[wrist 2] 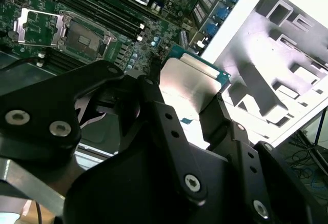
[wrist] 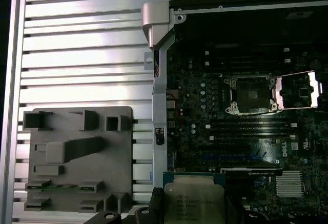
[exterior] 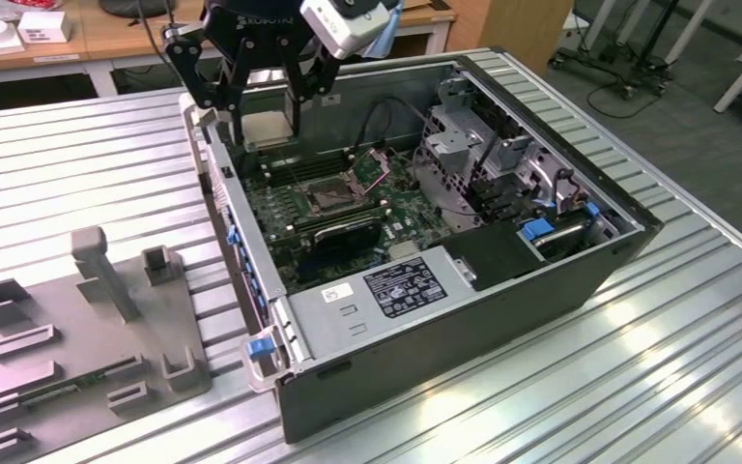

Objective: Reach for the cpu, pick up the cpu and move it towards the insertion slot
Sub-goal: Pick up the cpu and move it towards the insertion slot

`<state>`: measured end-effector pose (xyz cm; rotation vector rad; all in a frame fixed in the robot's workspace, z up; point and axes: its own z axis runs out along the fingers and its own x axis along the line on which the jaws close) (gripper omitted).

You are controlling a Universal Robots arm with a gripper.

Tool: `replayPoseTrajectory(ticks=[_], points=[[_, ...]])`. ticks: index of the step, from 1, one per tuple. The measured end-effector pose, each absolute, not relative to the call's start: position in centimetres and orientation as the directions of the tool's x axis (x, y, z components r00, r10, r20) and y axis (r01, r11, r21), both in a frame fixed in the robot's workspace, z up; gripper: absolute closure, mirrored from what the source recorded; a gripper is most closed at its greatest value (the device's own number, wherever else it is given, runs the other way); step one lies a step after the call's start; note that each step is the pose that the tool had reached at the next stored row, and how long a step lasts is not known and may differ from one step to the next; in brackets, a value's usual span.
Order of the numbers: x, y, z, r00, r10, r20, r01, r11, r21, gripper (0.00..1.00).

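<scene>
My gripper (exterior: pixel 266 128) hangs over the far end of the open computer case (exterior: pixel 474 319) and is shut on the cpu (exterior: pixel 268 126), whose tan face shows between the black fingers. In both wrist views the cpu (wrist 2: pixel 189 83) (wrist: pixel 195 203) shows a silvery top with a thin green rim, held by its edges. The insertion slot (exterior: pixel 326 196) is a dark square socket with a silver frame on the green motherboard, lower down and nearer the case's middle than the held cpu. The socket (wrist 2: pixel 82 32) (wrist: pixel 251 93) stands open, its metal flap swung to one side.
A grey fixture tray (exterior: pixel 74 338) (wrist: pixel 77 157) with upright blocks lies on the slatted metal table (exterior: pixel 62 174) at the exterior view's left, a green memory stick (exterior: pixel 74 387) lying in it. Cables, drive cages and a power supply fill the case's other side.
</scene>
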<state>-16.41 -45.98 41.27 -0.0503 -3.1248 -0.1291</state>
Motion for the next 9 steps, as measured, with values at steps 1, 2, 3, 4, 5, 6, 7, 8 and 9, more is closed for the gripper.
replayPoseTrajectory(ticks=[1, 2, 3, 4, 5, 6, 7, 8, 9], points=[[-16.34, -45.98, 41.27, -0.999, 0.032, 0.015, 0.033, 0.996, 0.082, 0.46], [-16.25, -45.98, 41.27, -0.999, 0.032, 0.015, 0.033, 0.996, 0.082, 0.46], [-16.15, -45.98, 41.27, -0.999, 0.032, 0.015, 0.033, 0.996, 0.082, 0.46], [-16.07, -45.98, 41.26, -0.999, 0.032, 0.015, 0.033, 0.996, 0.082, 0.46], [-15.98, -45.98, 41.25, -0.999, 0.032, 0.015, 0.033, 0.996, 0.082, 0.46], [-15.90, -45.97, 41.24, -0.999, 0.032, 0.015, 0.033, 0.996, 0.082, 0.46], [-15.84, -45.98, 41.23, -0.999, 0.032, 0.015, 0.033, 0.996, 0.082, 0.46], [-15.77, -45.97, 41.23, -0.999, 0.032, 0.015, 0.033, 0.996, 0.082, 0.46], [-15.71, -45.97, 41.23, -0.999, 0.032, 0.015, 0.033, 0.996, 0.082, 0.46]])
